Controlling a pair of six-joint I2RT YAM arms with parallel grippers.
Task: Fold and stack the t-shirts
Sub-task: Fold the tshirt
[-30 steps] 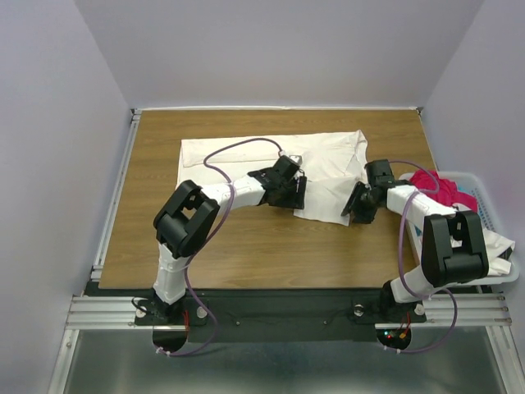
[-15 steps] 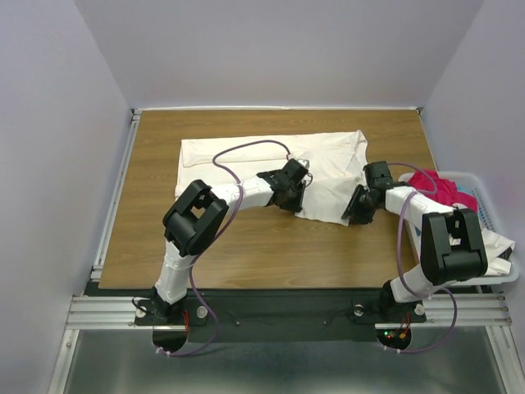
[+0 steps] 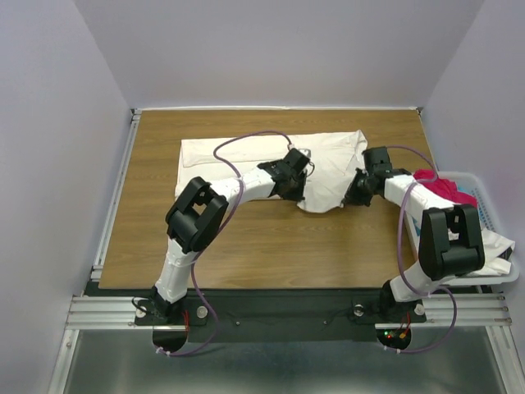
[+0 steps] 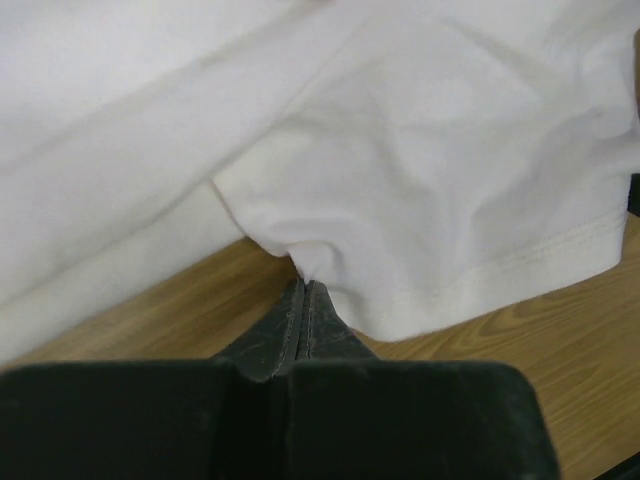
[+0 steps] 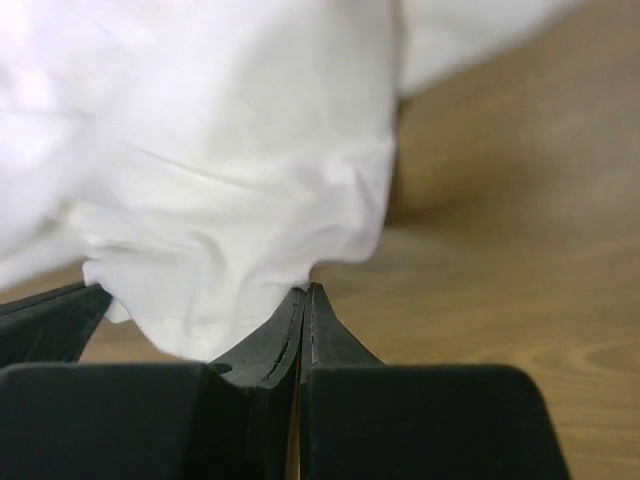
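Note:
An off-white t-shirt point(image 3: 246, 154) lies spread across the far half of the table, with one flap hanging toward the front at mid-right. My left gripper point(image 3: 302, 187) is shut on that flap's left corner, and the cloth point(image 4: 430, 190) bunches at its tips point(image 4: 304, 284). On the flap's right corner my right gripper point(image 3: 353, 194) is shut too, the fabric point(image 5: 230, 200) lifted off the wood at its tips point(image 5: 305, 290). A magenta-red t-shirt point(image 3: 443, 185) sits in the basket, above a white t-shirt point(image 3: 498, 244).
The white slatted basket point(image 3: 492, 215) stands at the table's right edge beside the right arm. Bare wooden tabletop point(image 3: 271, 246) runs along the front, below the shirt. Grey walls close in the table at the back and both sides.
Both grippers closed on the near corners of the shirt's flap and moved away from me. The flap's near edge has risen and gathered between them.

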